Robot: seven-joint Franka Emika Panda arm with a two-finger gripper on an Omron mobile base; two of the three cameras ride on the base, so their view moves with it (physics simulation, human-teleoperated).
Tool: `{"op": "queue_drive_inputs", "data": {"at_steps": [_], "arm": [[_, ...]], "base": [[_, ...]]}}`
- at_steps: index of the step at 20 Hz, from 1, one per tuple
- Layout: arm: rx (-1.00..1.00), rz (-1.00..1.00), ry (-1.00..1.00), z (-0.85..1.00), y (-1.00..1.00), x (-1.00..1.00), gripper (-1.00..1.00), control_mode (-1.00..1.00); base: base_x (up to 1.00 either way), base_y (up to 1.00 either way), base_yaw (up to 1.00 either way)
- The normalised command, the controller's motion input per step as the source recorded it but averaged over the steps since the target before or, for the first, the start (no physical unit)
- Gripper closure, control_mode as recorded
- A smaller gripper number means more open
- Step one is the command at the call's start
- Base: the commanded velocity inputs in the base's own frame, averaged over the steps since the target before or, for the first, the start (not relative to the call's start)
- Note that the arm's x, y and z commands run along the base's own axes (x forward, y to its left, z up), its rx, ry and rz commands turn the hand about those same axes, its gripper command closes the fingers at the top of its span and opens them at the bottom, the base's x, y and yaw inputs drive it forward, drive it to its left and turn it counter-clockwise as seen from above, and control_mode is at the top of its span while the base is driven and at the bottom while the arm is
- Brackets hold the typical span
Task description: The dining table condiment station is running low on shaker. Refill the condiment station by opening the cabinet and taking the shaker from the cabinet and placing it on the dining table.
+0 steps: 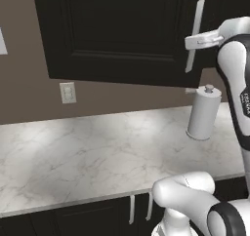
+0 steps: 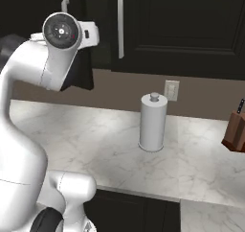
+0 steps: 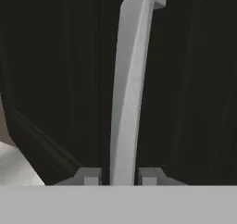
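Note:
The tall black wall cabinet (image 1: 117, 30) hangs above the counter with its door partly open. Its long vertical silver bar handle (image 1: 196, 23) runs down the door's right edge. My gripper (image 1: 191, 43) is at that handle, at mid height. In the hand view the handle (image 3: 132, 79) passes straight between the two finger tips, and my gripper (image 3: 119, 177) is shut on it. In the right base view my wrist covers most of the handle, and just its top end (image 2: 64, 5) pokes out. The shaker is hidden behind the door. The dining table is out of view.
A white paper towel roll (image 1: 203, 113) stands on the marble counter (image 1: 97, 152) just below the handle. A second black door with its own bar handle (image 2: 120, 27) is to the right. A knife block (image 2: 235, 130) sits far right. Low black cabinets (image 1: 88, 218) lie under the counter.

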Motion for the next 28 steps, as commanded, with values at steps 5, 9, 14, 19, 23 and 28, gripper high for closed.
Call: {"op": "queue_drive_inputs", "data": {"at_steps": [5, 9, 14, 19, 23, 28], "arm": [[0.00, 0.31, 0.05, 0.16, 0.12, -1.00, 1.00, -1.00], [-0.01, 0.18, 0.10, 0.28, 0.11, -0.74, -1.00, -1.00], [0.00, -0.06, 0.05, 0.05, -0.07, -0.43, -1.00, -1.00], [0.09, -0.41, 0.03, -0.28, -0.53, -0.16, -1.00, -1.00], [0.37, -0.45, 0.11, -0.32, -0.66, -0.01, -1.00, -1.00], [0.67, -0.21, 0.19, -0.17, -0.94, -0.11, -1.00, -1.00]], "base": [[0.00, 0.00, 0.00], [0.00, 0.00, 0.00], [0.00, 0.00, 0.00], [0.00, 0.00, 0.00], [0.00, 0.00, 0.00], [0.00, 0.00, 0.00]]}}
